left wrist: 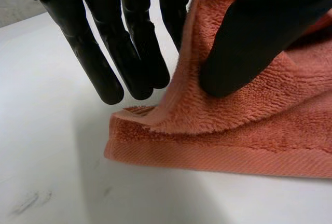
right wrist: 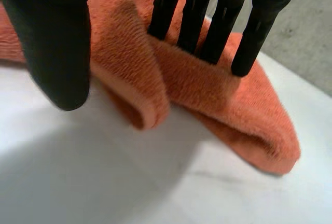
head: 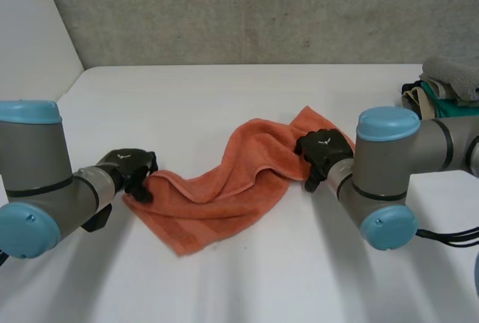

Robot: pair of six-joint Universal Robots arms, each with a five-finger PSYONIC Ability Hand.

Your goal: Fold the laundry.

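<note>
Hands on the orange towel (head: 224,188) at both ends

We see the towel lying rumpled near the middle of the white table (head: 224,91). It stretches slantwise from the left arm's side towards the right arm's side, with long folds running along it.

The left hand (head: 129,168) is at the towel's corner nearest the left arm. In the left wrist view its fingers (left wrist: 124,53) are straight and close together, and its thumb (left wrist: 249,42) is pressed into the nap. A raised flap of the towel's edge stands between the thumb and the nearest finger, so we read this as a pinch on the cloth. Under the flap the corner lies flat on the table with its hem showing.

The right hand (head: 323,149) sits on the opposite end of the towel. In the right wrist view its fingers (right wrist: 194,22) are straight and side by side, with their tips on one side of a raised fold. Its thumb (right wrist: 57,42) is on the other side, and the fold lies loose between them. Past the fingertips the towel's end lies doubled over on the table.

At the table's far right edge we note a pile of cloths (head: 447,84), grey, green and beige, well apart from the towel.
</note>
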